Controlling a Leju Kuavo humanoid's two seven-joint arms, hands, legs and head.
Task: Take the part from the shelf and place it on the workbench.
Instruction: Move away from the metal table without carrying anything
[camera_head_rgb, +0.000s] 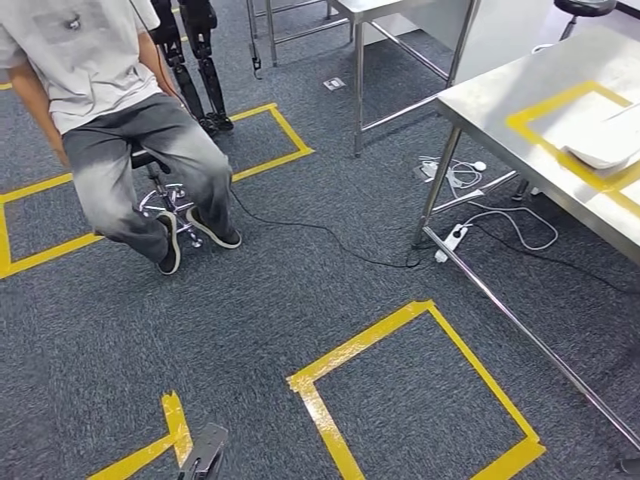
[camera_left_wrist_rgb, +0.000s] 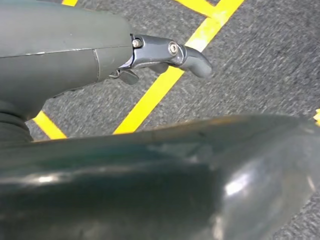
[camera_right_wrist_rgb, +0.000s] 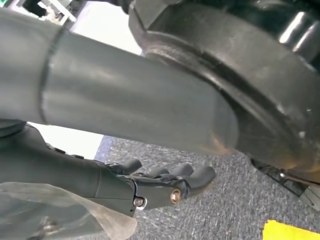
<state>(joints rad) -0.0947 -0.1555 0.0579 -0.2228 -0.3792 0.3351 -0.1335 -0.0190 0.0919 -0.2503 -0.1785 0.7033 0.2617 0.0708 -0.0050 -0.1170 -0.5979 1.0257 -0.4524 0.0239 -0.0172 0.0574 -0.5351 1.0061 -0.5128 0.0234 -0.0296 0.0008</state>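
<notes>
The left hand (camera_left_wrist_rgb: 166, 55) hangs low over the carpet with its thumb straight out and nothing in it. The right hand (camera_right_wrist_rgb: 166, 185) has its fingers stretched side by side, barely curled. A clear film (camera_right_wrist_rgb: 75, 220) lies against its wrist side, and I cannot tell whether the hand holds it or whether it wraps the part. A flat white piece (camera_head_rgb: 604, 140) lies on the bench (camera_head_rgb: 490, 110), well ahead and to the right of both hands, inside a yellow frame. It may be the part or only a pad. Its long axis seems to run along the bench top towards the far right, but the picture edge cuts it off. The step looks like walking up to the bench, so step into the floor square (camera_head_rgb: 423, 390), face the bench squarely, and stay off the cables (camera_head_rgb: 483, 225) and away from the seated person (camera_head_rgb: 128, 120).
</notes>
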